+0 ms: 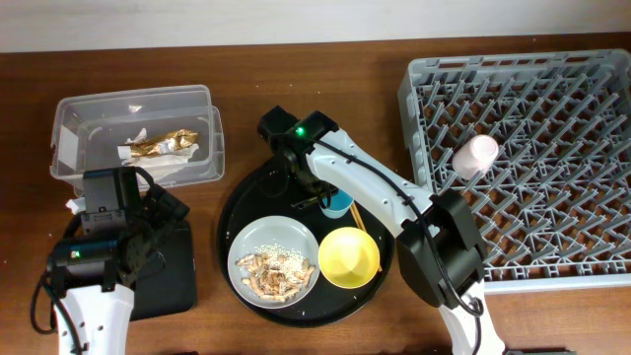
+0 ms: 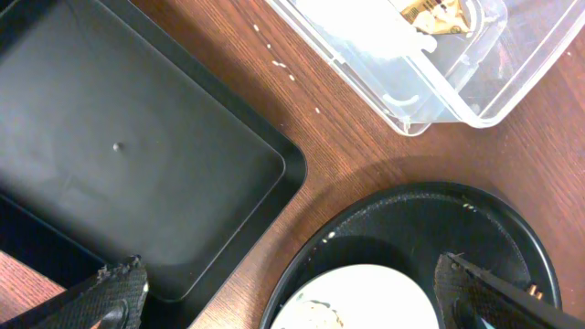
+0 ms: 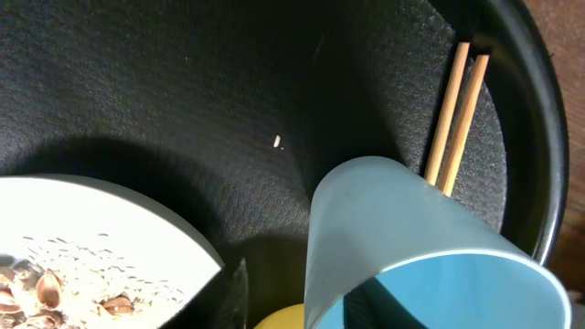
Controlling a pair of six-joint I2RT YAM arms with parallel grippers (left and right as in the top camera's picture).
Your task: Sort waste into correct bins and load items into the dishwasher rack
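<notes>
Blue cup (image 3: 402, 238) on round tray (image 3: 183, 82), just beside chopsticks (image 3: 457, 110). Right gripper (image 1: 321, 195) at cup; whether it grips, cannot tell. Left gripper (image 2: 294, 300) wide, empty. Risk: off-centre pinch tips cup onto chopsticks.

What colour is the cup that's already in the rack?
Pale pink; the cup lying on the rack shows best in the overhead view.

The round tray (image 1: 245, 207) was crowded. The plate (image 1: 274, 262), yellow bowl (image 1: 348, 256) and blue cup (image 1: 338, 204) sat close together, and the chopsticks (image 3: 454, 110) were squeezed between cup and rim. My right arm (image 1: 367, 183) lay across the tray's upper right. Open table (image 1: 233, 148) ran between the tub (image 1: 133, 99) and the tray. In the rack (image 1: 532, 197), only a pink cup (image 1: 475, 156) blocked the pegs.
</notes>
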